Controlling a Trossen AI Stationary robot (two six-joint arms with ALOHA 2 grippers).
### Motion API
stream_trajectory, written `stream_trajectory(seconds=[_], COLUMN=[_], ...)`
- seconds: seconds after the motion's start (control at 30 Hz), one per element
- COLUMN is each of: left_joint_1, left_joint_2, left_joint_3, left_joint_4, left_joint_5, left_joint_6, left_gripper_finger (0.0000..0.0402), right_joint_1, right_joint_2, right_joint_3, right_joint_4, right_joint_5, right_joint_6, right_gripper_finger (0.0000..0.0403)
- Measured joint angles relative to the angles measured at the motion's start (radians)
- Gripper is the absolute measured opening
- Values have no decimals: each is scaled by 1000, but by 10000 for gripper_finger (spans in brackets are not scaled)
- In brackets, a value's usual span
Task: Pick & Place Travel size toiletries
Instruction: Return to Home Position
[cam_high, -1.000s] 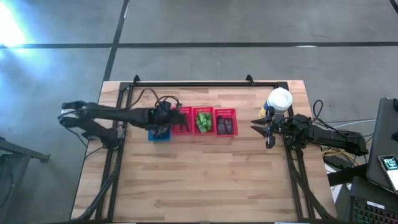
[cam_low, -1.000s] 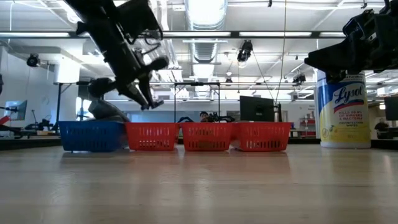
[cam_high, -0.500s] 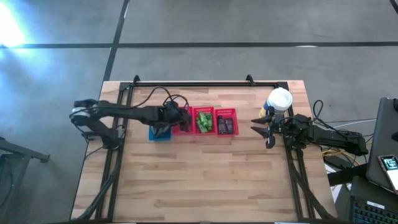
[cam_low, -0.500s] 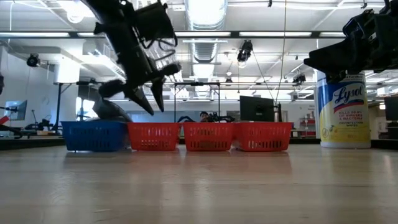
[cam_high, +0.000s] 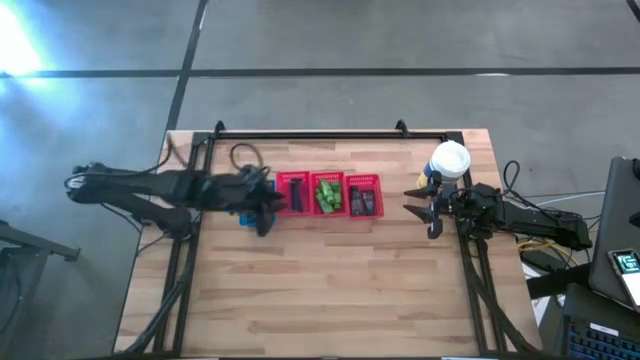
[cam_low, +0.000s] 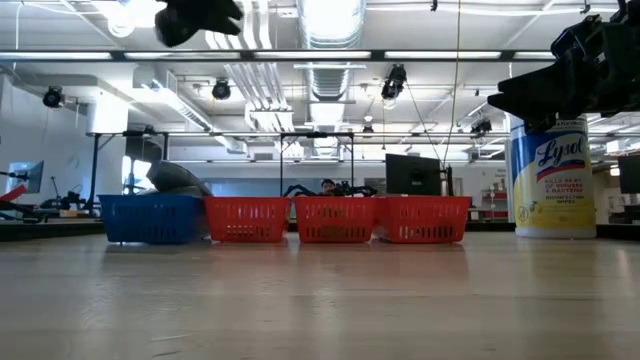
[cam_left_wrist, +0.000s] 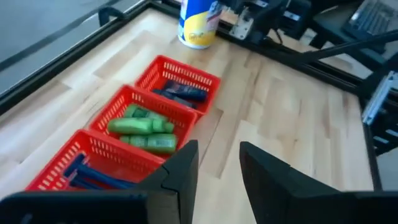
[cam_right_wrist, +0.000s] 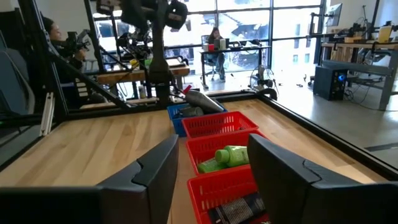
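Note:
Four small baskets stand in a row across the table. The blue basket is half under my left arm, and a grey-silver item sticks up out of it. The first red basket holds thin blue-black razor sticks. The second holds green bottles, the third dark flat packets. My left gripper is open, empty and raised high, over the blue basket by the first red basket's left edge. My right gripper is open and empty, to the right of the row.
The big white tub with a yellow label stands by the right arm near the table's far right corner. A black frame rail runs along the far edge. Bare wood fills the near half of the table.
My left gripper first moved right over the first red basket with its fingers pointing down. It then rose to the top of the low view and drew back toward the left and near side. The right arm kept still.

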Motion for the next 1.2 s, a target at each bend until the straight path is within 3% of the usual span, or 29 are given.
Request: stream_trajectory(seconds=[0.3, 0.37, 0.4, 0.53, 0.67, 0.87, 1.2], left_joint_1=[-26, -27, -28, -31, -14, 7, 9], left_joint_2=[-302, -361, -385, -461, -551, -732, -914], left_joint_3=[-330, -388, -421, -572, -714, -870, -925], left_joint_4=[-2, 11, 44, 398, 665, 795, 788], left_joint_5=[-215, -158, -144, -13, 1, 37, -33], left_joint_6=[-116, -302, -319, -35, 126, 167, 181], left_gripper_finger=[117, 117, 117, 117, 117, 117, 117], right_joint_1=[0, 0, 0, 0, 0, 0, 0], right_joint_2=[0, 0, 0, 0, 0, 0, 0], right_joint_3=[0, 0, 0, 0, 0, 0, 0], right_joint_4=[0, 0, 0, 0, 0, 0, 0], right_joint_5=[0, 0, 0, 0, 0, 0, 0], right_joint_6=[0, 0, 0, 0, 0, 0, 0], right_gripper_finger=[201, 200, 198, 189, 177, 158, 126])
